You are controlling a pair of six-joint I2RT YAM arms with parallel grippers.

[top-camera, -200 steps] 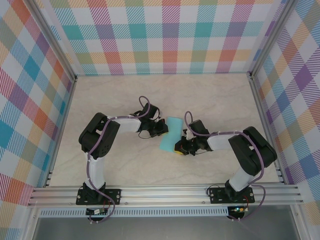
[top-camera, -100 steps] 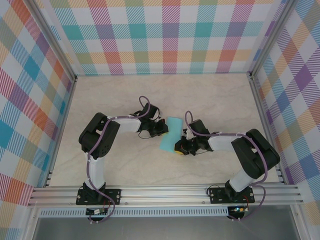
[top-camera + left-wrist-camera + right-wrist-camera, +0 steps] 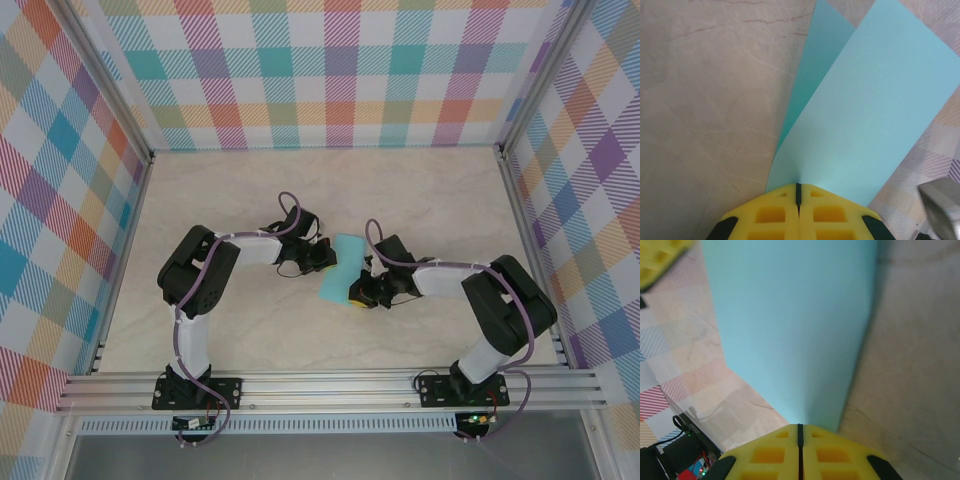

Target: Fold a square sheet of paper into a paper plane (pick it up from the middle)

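Paper check: I see the square sheet of paper (image 3: 338, 268), doubled over, mid-surface (image 3: 430, 200) between my arms. Left claw (image 3: 798, 189) pinches one edge; right claw (image 3: 800, 429) pinches the opposite edge.

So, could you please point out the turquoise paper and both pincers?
turquoise paper (image 3: 342, 268), top view, middle of the sheet.
left pincer (image 3: 798, 192), left wrist view, between its yellow tips.
right pincer (image 3: 800, 432), right wrist view, between its yellow tips.
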